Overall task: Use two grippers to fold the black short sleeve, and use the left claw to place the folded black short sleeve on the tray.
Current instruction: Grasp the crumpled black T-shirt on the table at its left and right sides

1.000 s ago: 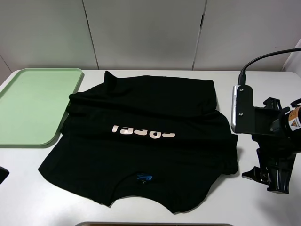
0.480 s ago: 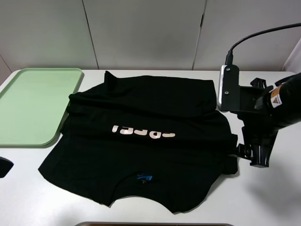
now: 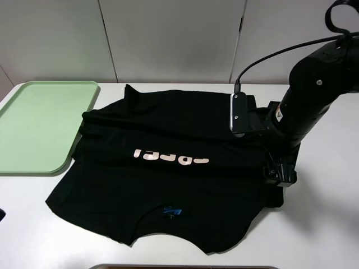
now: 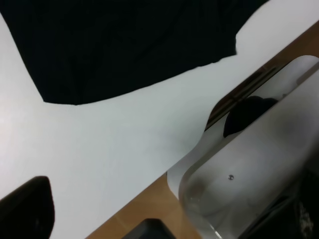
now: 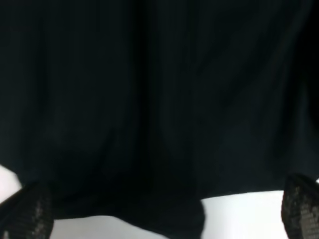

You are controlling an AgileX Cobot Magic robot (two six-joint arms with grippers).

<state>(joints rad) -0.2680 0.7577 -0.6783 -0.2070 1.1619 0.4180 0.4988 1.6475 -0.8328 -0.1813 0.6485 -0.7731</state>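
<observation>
Over the edge of the black short sleeve (image 3: pixel 168 168) farthest from the tray, the right gripper (image 3: pixel 279 172) hangs low with its claw at the hem. Its wrist view shows two textured black fingertips (image 5: pixel 25 211) spread wide apart, with black cloth filling the space between them and a sliver of white table (image 5: pixel 249 214) at the hem. The high view cannot show that spread.

Off the shirt's opposite lower corner, the left claw (image 4: pixel 25 211) shows two black fingers in its own wrist view. It is parted.

One shirt lies spread flat on the table, wrinkled across its upper half. One row of white block lettering (image 3: pixel 170 156) crosses the chest, upside down to the high camera and not readable. One small blue neck label (image 3: pixel 171 212) sits at the collar; its print is too small to make out.

One mint-green tray (image 3: pixel 33 123) lies just beside the shirt, a sleeve overlapping its near corner.

Only the left wrist view shows a shiny silver housing (image 4: pixel 259 164) and a wooden strip (image 4: pixel 134 209) beyond the table edge near the shirt.
</observation>
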